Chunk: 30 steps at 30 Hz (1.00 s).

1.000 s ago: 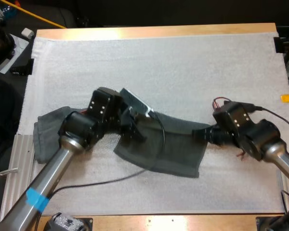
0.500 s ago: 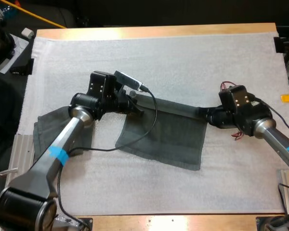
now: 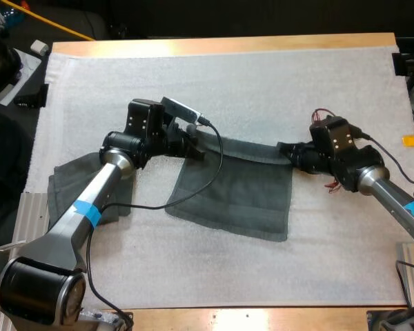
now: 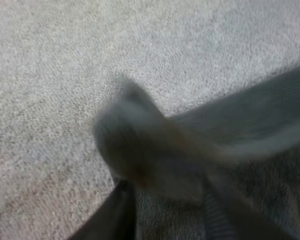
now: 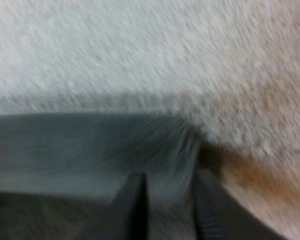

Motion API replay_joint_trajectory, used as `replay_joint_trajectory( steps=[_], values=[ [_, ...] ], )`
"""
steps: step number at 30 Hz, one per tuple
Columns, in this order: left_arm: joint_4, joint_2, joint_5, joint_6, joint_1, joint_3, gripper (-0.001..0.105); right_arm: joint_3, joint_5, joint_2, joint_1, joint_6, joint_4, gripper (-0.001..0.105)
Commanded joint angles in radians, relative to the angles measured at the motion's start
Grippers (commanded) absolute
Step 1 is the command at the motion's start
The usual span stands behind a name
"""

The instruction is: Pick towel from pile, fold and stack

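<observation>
Pebbly white mat (image 3: pixel 262 83), limp rectangular towel (image 3: pixel 238 196)

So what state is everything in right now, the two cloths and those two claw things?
Spread towel: pulled taut along its far edge, the rest lying flat on the mat.
Second towel: folded flat, untouched, at the mat's left edge, partly under the left arm.
Left gripper: shut on the spread towel's far left corner.
Right gripper: shut on its far right corner.

Bright, even light falls on the mat (image 3: pixel 262 76), with faint shadows.
</observation>
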<state>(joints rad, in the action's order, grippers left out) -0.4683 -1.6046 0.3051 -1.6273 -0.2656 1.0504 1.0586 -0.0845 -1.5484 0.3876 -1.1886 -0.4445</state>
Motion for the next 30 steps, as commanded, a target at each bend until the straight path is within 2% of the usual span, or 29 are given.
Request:
replay_joint_trajectory(
  steps=[1,3,6,10,17,25,30],
  values=[
    [0.009,-0.003,0.0,-0.023,0.0,0.018,0.061,0.011,-0.004,0.005,-0.008,0.008,0.061,0.054],
    [0.002,-0.005,0.003,-0.026,0.003,0.035,0.064,0.01,-0.008,0.009,-0.009,0.005,0.098,0.061],
    [-0.034,0.006,0.008,-0.025,0.004,0.063,0.061,0.012,-0.017,0.028,-0.01,-0.021,0.122,0.062],
    [-0.093,0.055,0.009,-0.017,0.01,0.086,0.06,0.013,-0.03,0.078,-0.01,-0.08,0.086,0.061],
    [-0.198,0.156,-0.013,-0.004,0.008,0.083,0.059,0.009,-0.022,0.177,-0.009,-0.153,-0.024,0.06],
    [-0.406,0.343,-0.031,0.003,0.007,0.081,0.059,0.011,-0.035,0.369,0.009,-0.206,-0.263,0.06],
    [-0.525,0.462,-0.028,-0.005,0.008,0.081,0.059,0.013,-0.027,0.491,0.063,-0.217,-0.39,0.06]
  ],
)
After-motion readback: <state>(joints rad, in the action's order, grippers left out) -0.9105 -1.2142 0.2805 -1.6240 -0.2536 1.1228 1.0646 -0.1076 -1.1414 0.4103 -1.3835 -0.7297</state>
